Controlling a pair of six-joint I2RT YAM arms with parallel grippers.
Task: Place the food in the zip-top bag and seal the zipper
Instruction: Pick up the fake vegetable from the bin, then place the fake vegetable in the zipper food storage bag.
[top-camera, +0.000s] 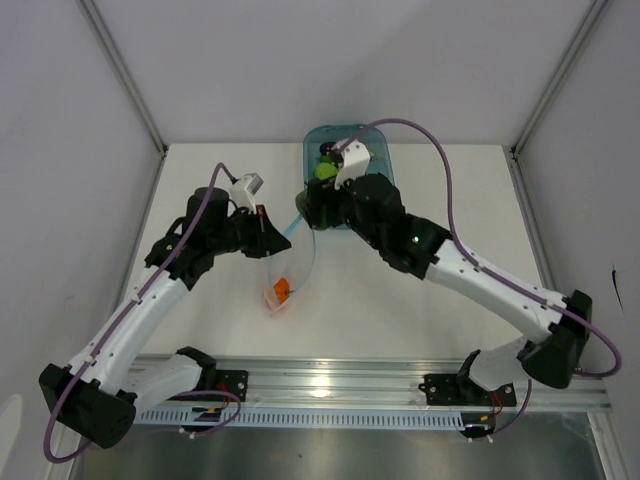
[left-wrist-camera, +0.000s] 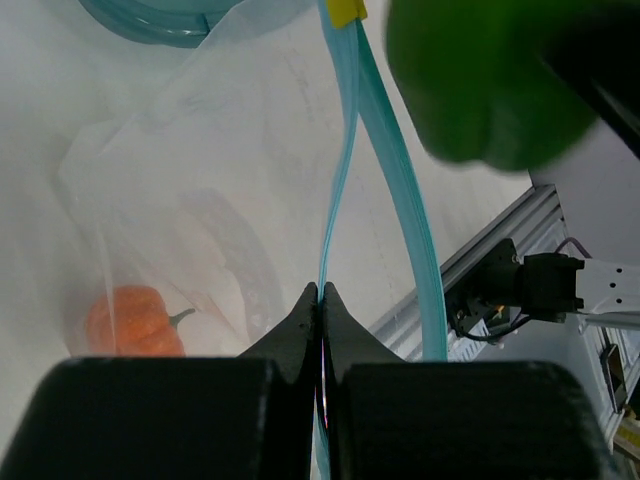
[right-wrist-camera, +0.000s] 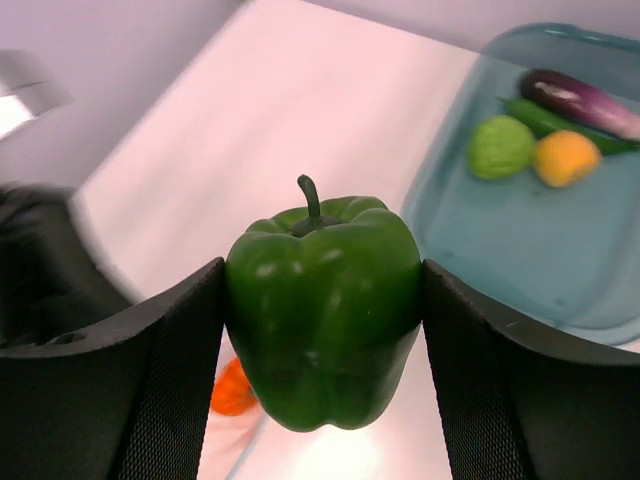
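**plasticfan:** What colours is everybody seeing here?

**armwatcher:** The pepper (right-wrist-camera: 322, 310) is looking glossy dark green, stem included. The tray (right-wrist-camera: 500, 250) is showing see-through teal. Inside it the eggplant (right-wrist-camera: 580, 100) is going purple with pale streaks, the round fruit (right-wrist-camera: 500, 147) is looking light green, and the ball (right-wrist-camera: 565, 158) is looking yellow-orange.

**plasticfan:** And the bag (left-wrist-camera: 230, 150)?

**armwatcher:** It's reading clear, with the zipper (left-wrist-camera: 400, 220) running light blue, a yellow tab (left-wrist-camera: 347, 12) sitting on it, and the orange piece (left-wrist-camera: 130, 322) glowing through. Also the cables (top-camera: 400, 121) are showing purple.
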